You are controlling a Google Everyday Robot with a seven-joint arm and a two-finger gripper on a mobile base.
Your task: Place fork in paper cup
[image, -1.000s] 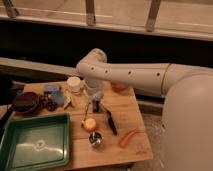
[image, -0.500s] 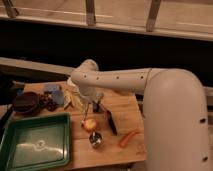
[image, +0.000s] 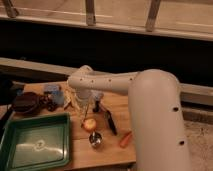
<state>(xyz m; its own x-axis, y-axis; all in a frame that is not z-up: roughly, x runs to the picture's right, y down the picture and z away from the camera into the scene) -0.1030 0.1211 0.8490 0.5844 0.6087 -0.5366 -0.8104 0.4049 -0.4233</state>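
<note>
My gripper [image: 91, 107] hangs from the white arm [image: 100, 82] over the middle of the wooden table [image: 60, 162], pointing down. A thin grey sliver [image: 96, 106] runs down beside it and may be the fork; I cannot tell whether it is held. A pale cream shape [image: 74, 100] just left of the gripper, half hidden by the arm, looks like yellowish bananas. A small round orange and cream thing [image: 89, 124] sits right below the gripper.
A shiny small metal cup [image: 95, 140] stands near the front edge. A black-handled knife [image: 110, 122] and an orange stick [image: 125, 139] lie to the right. A green tray [image: 35, 147] fills the front left. A dark bowl [image: 25, 102] and a blue item [image: 50, 89] sit at the back left.
The arm has swung left and now fills less of the right side. The gripper has stayed over the middle of the table, much lower. The table objects have not moved.
</note>
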